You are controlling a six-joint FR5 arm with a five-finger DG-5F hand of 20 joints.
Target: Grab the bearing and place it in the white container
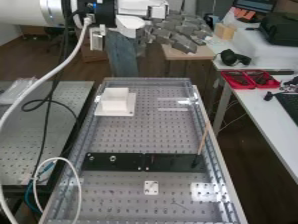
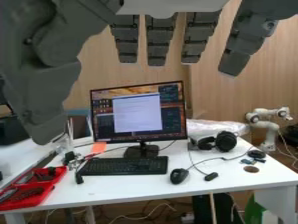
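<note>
The fingers point(image 2: 159, 40) stand open; before commanding another descent, you should verify the white container's point(image 1: 114, 104) contents.

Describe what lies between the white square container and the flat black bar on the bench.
In the high view, the stretch between the white container and the black bar is bare: just the bench's grey perforated top.

In the high view, the perforated grey metal tabletop point(image 1: 159, 137) is seen lengthwise, at a downward slant, from above its near end. From the wrist, a white tabletop point(image 2: 143, 190) is faced almost level and closer; its red plastic trays point(image 1: 255, 86), at the high view's two o'clock, are shared.
</note>
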